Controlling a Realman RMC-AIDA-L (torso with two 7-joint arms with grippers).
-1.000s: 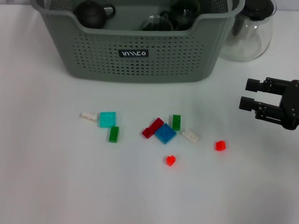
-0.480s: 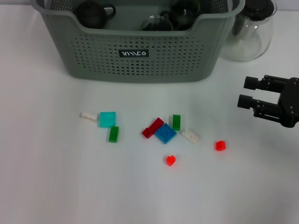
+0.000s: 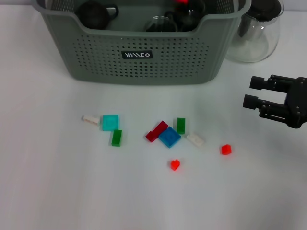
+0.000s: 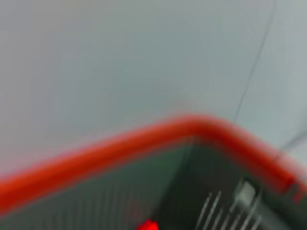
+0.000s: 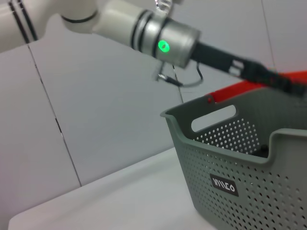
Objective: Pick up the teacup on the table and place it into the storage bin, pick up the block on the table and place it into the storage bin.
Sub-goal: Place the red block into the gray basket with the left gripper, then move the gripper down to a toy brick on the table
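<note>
Your right gripper point(image 3: 253, 95) hovers with fingers spread and empty beside the large grey-green perforated plastic storage bin point(image 3: 144, 57), small plastic blocks like the blue square one point(image 3: 170, 137) lie scattered on the white table point(image 3: 57, 182) before it.

Black blocky end effector point(image 3: 253, 95) — white arm point(image 5: 120, 21), silver collar, green light.

Glass jug point(image 3: 254, 33) — on white table point(image 3: 48, 182).
</note>
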